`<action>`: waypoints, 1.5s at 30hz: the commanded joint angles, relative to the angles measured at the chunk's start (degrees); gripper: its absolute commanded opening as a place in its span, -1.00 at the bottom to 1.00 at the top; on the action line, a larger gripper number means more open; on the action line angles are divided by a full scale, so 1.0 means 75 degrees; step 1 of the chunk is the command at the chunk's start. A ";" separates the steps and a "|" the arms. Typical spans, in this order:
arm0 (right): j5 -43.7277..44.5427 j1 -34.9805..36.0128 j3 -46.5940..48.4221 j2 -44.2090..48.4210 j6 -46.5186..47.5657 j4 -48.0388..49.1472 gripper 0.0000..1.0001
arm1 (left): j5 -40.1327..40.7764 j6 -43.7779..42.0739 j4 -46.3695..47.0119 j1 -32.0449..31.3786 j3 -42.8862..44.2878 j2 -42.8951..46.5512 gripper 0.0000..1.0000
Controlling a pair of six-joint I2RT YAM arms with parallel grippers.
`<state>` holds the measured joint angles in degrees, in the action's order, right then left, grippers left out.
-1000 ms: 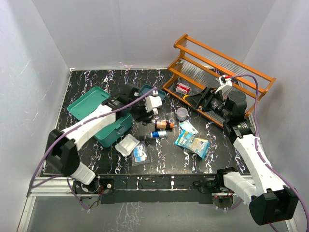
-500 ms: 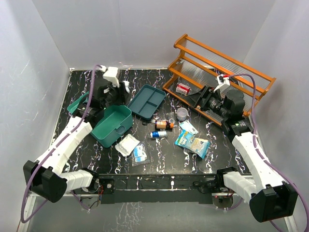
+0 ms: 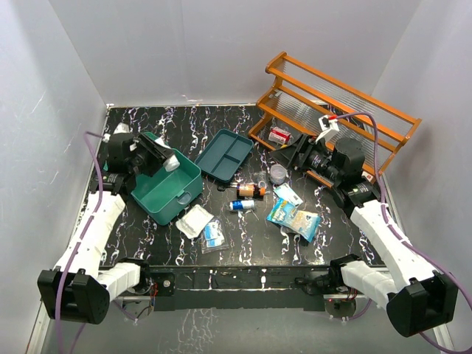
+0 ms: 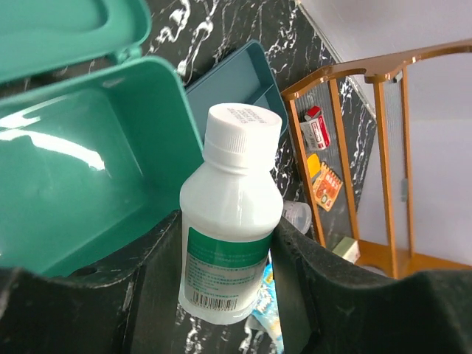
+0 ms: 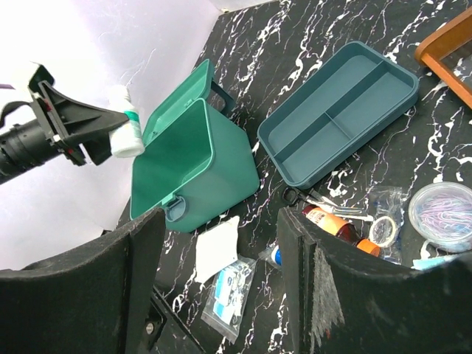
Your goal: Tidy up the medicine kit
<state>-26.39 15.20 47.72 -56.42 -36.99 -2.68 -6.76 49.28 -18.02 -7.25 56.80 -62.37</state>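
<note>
The medicine kit [image 3: 168,196] is a teal box standing open at the left of the table, and its inside shows empty in the left wrist view [image 4: 81,184]. Its lid [image 4: 59,29] is hinged back. The matching insert tray [image 3: 226,155] lies apart, to the right of the box, also empty [image 5: 339,122]. My left gripper [image 3: 164,159] is shut on a white bottle with a green label [image 4: 232,251] and holds it over the box's far left rim [image 5: 127,133]. My right gripper [image 3: 292,153] is open and empty, up above the table in front of the rack.
An orange wooden rack [image 3: 335,107] stands at the back right with small boxes on it. Loose on the table are a brown bottle [image 3: 251,191], a blue-capped vial [image 3: 241,205], a round clear container [image 3: 278,174], blue packets [image 3: 295,218], a white pad [image 3: 193,220] and bagged plasters [image 3: 214,236].
My left arm has swung left from near the insert tray to the box's far left side, with the white bottle in its gripper. My right gripper has shifted slightly left.
</note>
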 commanded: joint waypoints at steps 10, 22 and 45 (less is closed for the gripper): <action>0.0468 0.0324 0.0253 0.0152 -0.0037 0.0201 0.19 | -0.0003 0.2928 0.0773 0.0182 -0.1694 0.0812 -0.49; 0.0828 0.0364 0.0373 0.0427 -0.0254 -0.0784 0.18 | 0.0486 0.3237 0.1170 0.0193 -0.2356 0.0676 -0.50; 0.2386 0.0918 0.0503 -0.0700 -0.0727 -0.0404 0.24 | 0.0525 0.1559 0.1466 0.0181 -0.2095 0.0227 -0.46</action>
<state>-10.50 20.25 48.51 -59.66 -41.85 -6.26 -2.48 63.22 -8.36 -6.07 37.52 -61.10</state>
